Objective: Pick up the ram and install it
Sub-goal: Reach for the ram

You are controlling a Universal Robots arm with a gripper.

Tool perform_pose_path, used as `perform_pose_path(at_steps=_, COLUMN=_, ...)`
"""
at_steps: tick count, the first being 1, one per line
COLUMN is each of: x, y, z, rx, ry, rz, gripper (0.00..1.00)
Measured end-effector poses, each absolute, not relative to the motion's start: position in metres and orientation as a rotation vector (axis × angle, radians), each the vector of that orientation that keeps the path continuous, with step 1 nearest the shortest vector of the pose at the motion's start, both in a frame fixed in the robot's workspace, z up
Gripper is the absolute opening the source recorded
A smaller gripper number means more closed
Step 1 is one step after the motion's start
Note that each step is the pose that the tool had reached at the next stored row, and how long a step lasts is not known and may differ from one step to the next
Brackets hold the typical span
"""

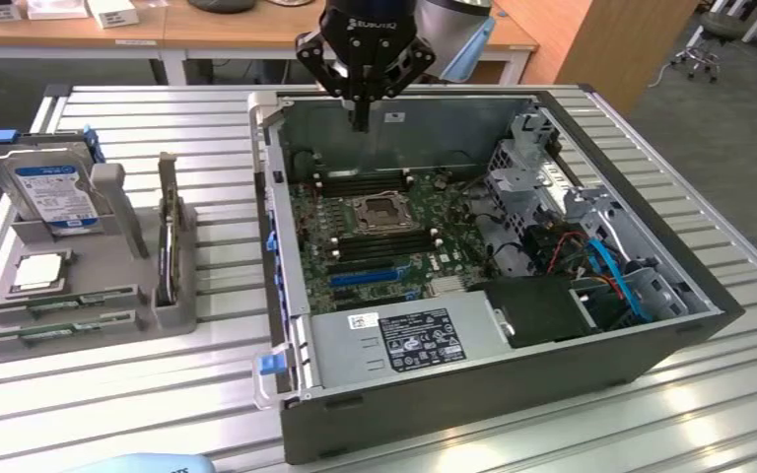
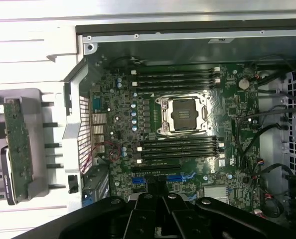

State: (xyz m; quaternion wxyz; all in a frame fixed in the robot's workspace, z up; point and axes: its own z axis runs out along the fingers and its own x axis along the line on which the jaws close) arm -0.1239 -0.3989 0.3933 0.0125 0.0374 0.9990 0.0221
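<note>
The end effector (image 1: 360,120) hangs clenched and empty over the open case (image 1: 484,394), well apart from the ram (image 1: 169,232) upright in its grey holder (image 1: 122,266); the pick looks unstarted and calls for parted fingers.

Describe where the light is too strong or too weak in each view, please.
Exterior view: light is even, the slatted table shines softly, and the computer case shades its own inner wall. Wrist view: the table is washed out almost to white, the metal frame of the CPU socket glints, and the hand is a dark shape.
</note>
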Motion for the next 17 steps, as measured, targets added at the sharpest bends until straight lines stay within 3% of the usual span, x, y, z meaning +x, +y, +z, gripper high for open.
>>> perform_pose_path(at_steps=17, x=-0.149, y=-0.399, z=0.393, rx=0.117, ry=3.114, rz=0.069, gripper=0.10)
